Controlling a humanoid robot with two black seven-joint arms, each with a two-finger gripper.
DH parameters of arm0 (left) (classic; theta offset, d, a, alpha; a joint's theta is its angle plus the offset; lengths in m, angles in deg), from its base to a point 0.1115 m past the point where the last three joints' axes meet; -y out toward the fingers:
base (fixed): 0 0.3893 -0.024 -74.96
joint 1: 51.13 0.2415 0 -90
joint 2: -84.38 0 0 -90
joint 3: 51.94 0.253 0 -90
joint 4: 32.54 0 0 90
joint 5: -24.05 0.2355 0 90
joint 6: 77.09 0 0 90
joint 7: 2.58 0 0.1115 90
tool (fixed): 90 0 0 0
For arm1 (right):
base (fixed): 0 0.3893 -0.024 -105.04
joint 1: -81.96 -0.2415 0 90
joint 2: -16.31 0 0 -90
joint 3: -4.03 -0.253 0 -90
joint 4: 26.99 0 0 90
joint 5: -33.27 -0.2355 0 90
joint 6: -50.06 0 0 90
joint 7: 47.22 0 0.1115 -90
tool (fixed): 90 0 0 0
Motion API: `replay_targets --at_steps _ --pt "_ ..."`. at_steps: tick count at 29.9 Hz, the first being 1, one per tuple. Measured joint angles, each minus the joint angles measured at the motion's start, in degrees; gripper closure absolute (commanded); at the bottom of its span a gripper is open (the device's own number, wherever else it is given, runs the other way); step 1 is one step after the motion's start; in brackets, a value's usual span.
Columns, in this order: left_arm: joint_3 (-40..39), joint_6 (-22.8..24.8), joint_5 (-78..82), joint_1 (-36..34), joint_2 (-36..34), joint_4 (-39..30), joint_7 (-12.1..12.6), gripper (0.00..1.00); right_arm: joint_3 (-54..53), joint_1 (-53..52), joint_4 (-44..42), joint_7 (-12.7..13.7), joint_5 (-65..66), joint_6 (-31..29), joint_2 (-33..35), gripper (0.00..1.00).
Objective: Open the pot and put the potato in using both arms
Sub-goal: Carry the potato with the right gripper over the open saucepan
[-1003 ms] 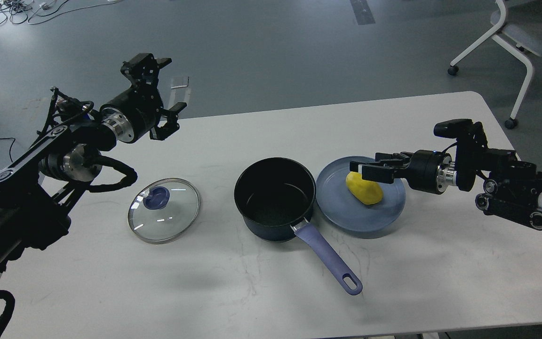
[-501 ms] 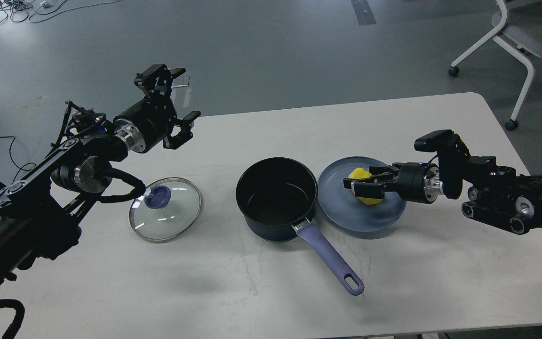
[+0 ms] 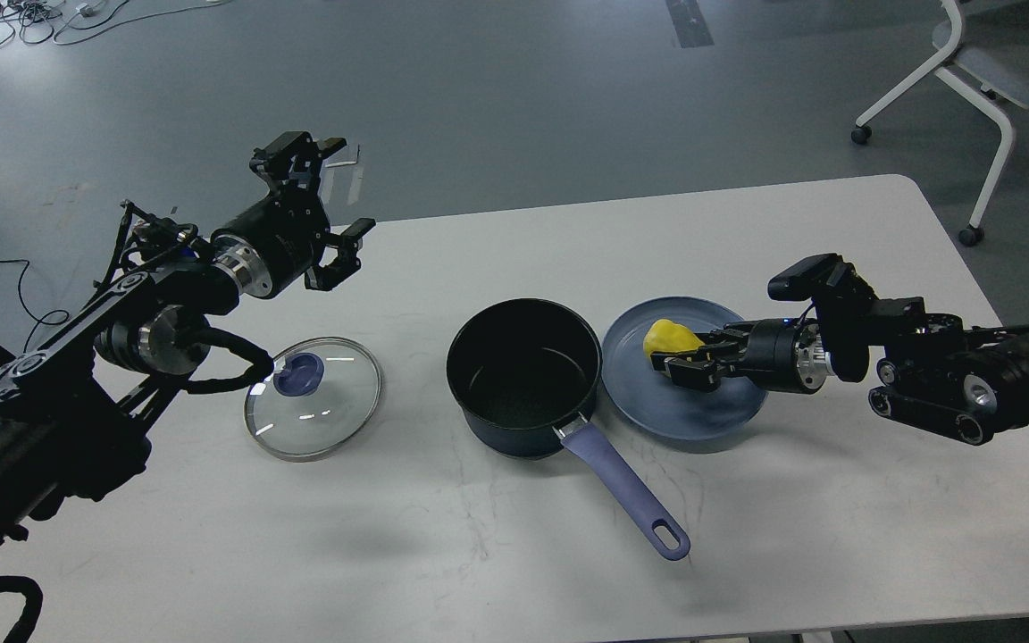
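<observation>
The navy pot (image 3: 523, 375) stands open at the table's middle, its lavender handle (image 3: 623, 489) pointing to the front right. The yellow potato (image 3: 668, 338) lies on the blue-grey plate (image 3: 657, 406) just right of the pot. My right gripper (image 3: 686, 362) reaches in from the right, low over the plate, its fingers closed on the potato's lower right side and hiding part of it. My left gripper (image 3: 334, 195) is open and empty, raised over the table's far left edge, well behind the lid.
The glass lid (image 3: 313, 397) with its blue knob lies flat on the white table (image 3: 443, 554), left of the pot. A white chair (image 3: 970, 71) stands on the floor at the back right. Cables lie on the floor at the far left.
My right gripper has dropped to the plate and closed in on the potato, which shifted a little left. My left arm swung slightly right and has stayed open.
</observation>
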Motion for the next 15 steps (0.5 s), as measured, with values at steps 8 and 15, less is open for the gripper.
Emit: replay_targets --at_steps 8,15 --pt "0.01 0.11 0.01 0.04 -0.86 -0.08 0.14 0.02 -0.83 -9.56 1.22 0.0 -1.0 0.6 -1.37 0.68" --pt "0.01 0.4 0.01 -0.12 -1.61 -0.13 0.87 0.02 0.17 -13.17 0.36 0.01 -1.1 -0.56 -12.97 0.55"
